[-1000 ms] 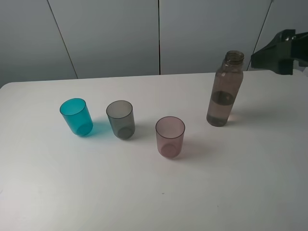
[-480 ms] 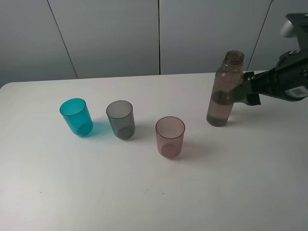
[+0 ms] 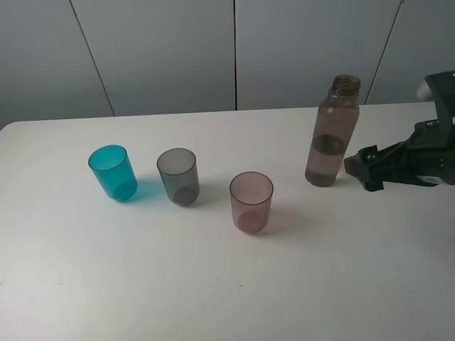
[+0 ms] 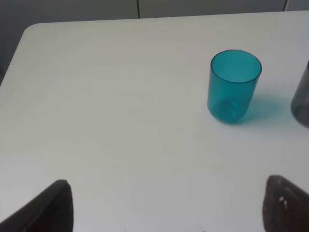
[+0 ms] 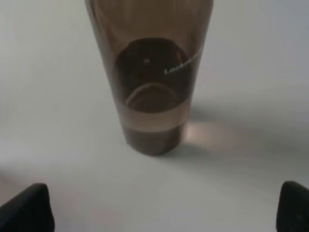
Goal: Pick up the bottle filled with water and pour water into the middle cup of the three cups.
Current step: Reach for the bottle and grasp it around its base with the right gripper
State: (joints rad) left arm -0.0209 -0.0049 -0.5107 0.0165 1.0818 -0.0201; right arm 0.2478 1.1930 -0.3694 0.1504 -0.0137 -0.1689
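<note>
The smoky brown bottle (image 3: 332, 131) stands upright and uncapped at the right of the white table, with water in its lower part. The three cups stand in a row: teal-blue (image 3: 112, 172), the smoky grey middle cup (image 3: 178, 176) and pinkish-mauve (image 3: 251, 202). My right gripper (image 3: 361, 172) is open and low, just right of the bottle's base and apart from it. In the right wrist view the bottle (image 5: 152, 82) stands ahead of the open right gripper (image 5: 161, 212). My left gripper (image 4: 169, 212) is open and empty, with the teal cup (image 4: 234, 86) ahead and the grey cup's edge (image 4: 301, 96) beside it.
The white table (image 3: 213, 284) has rounded far corners and a grey panelled wall (image 3: 163, 50) behind it. The left arm does not show in the exterior high view.
My right gripper has come down from the upper right to low over the table beside the bottle's base. The bottle and the cups have not moved.
</note>
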